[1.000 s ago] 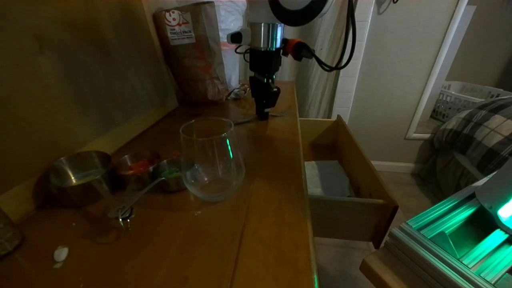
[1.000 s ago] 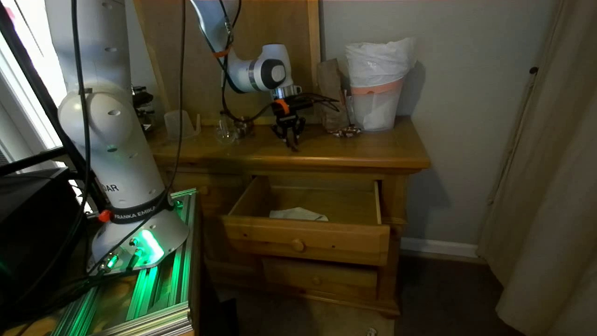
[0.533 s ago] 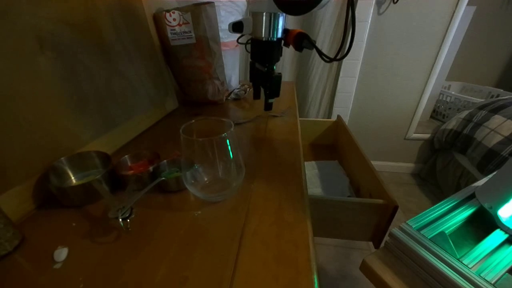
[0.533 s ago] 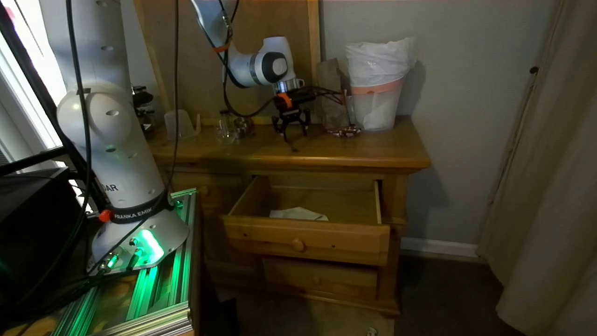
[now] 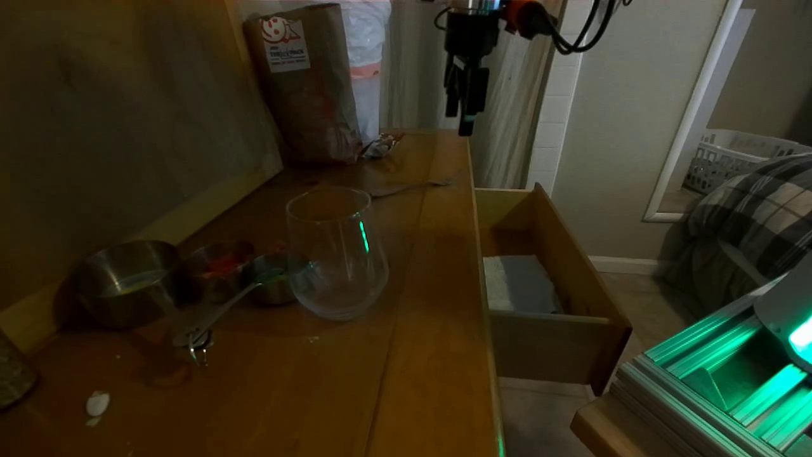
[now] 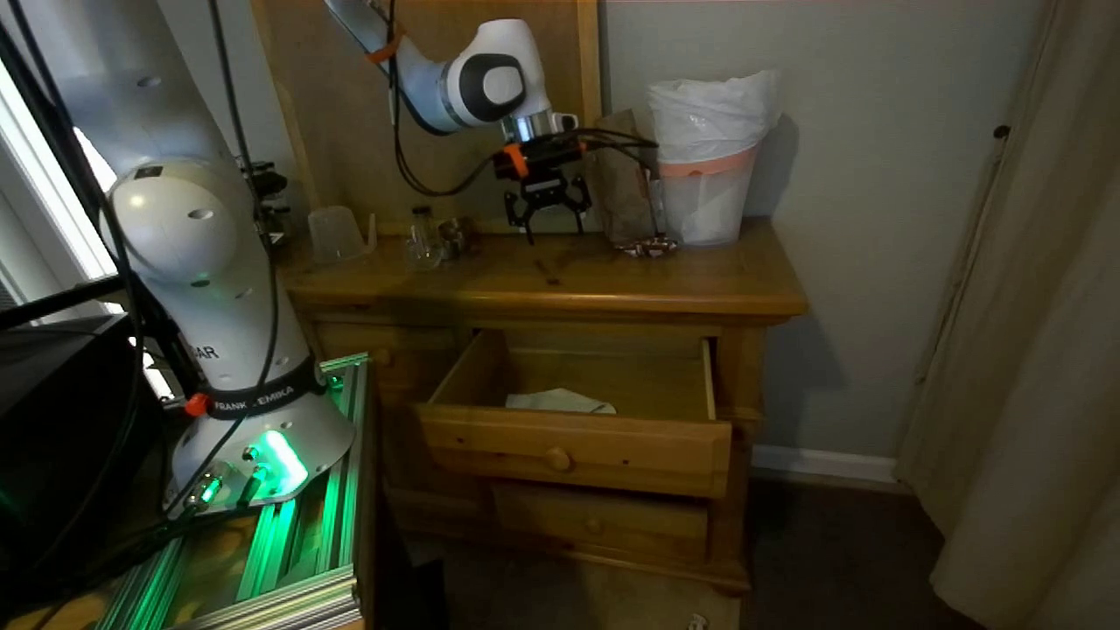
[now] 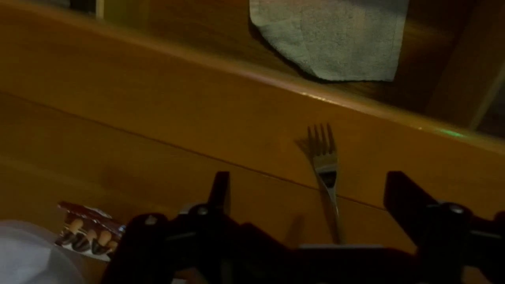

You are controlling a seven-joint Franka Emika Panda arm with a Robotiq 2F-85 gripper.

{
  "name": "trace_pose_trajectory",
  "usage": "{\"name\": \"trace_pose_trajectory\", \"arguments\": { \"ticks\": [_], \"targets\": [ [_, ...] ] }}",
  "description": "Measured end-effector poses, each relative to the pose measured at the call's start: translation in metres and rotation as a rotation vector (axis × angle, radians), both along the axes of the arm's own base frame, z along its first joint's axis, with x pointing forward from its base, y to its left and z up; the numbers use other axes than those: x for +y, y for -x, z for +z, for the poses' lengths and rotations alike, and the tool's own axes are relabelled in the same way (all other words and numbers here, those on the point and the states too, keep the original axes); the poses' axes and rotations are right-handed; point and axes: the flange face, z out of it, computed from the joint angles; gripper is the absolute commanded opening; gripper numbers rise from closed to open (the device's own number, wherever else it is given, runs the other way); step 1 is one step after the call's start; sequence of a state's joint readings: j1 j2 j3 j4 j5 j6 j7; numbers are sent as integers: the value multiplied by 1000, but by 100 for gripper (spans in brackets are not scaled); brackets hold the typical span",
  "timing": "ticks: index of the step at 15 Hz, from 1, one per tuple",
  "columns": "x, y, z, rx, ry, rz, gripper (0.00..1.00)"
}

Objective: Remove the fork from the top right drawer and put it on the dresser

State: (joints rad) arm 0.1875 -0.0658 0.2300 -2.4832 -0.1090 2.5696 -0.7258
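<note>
The fork (image 7: 326, 169) lies on the dresser (image 7: 118, 98), its tines toward the front edge. In the wrist view the end of its handle is hidden behind the gripper's base. Dimmer and smaller, the fork (image 5: 412, 188) also shows on the dresser top (image 5: 438, 285) in an exterior view. My gripper (image 6: 556, 234) hangs above the dresser top, apart from the fork. Its jaws stand wide with nothing held between them, as the wrist view of the gripper (image 7: 308, 174) confirms. Below, the top right drawer (image 6: 573, 451) is pulled out, with a pale cloth (image 6: 560, 402) inside.
A clear glass (image 5: 336, 254) and metal cups (image 5: 127, 279) with measuring spoons stand along the dresser. Toward its far end are a paper bag (image 5: 304, 82), a lined bin (image 6: 709, 157) and a shiny wrapper (image 7: 88, 232). The drawer's front (image 5: 552, 343) juts out.
The gripper was down at the fork a second ago. Its fingers have spread and it has risen well clear, shifting toward the drawer side. The fork has stayed on the dresser.
</note>
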Motion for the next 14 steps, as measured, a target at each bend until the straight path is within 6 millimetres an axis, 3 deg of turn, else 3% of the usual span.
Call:
{"name": "trace_pose_trajectory", "arguments": {
  "ticks": [8,11,14],
  "targets": [
    [-91,70,35,11,-190,-400,100],
    [-113,71,63,-26,-244,-476,100],
    [-121,71,73,-44,-265,-492,100]
  ]
}}
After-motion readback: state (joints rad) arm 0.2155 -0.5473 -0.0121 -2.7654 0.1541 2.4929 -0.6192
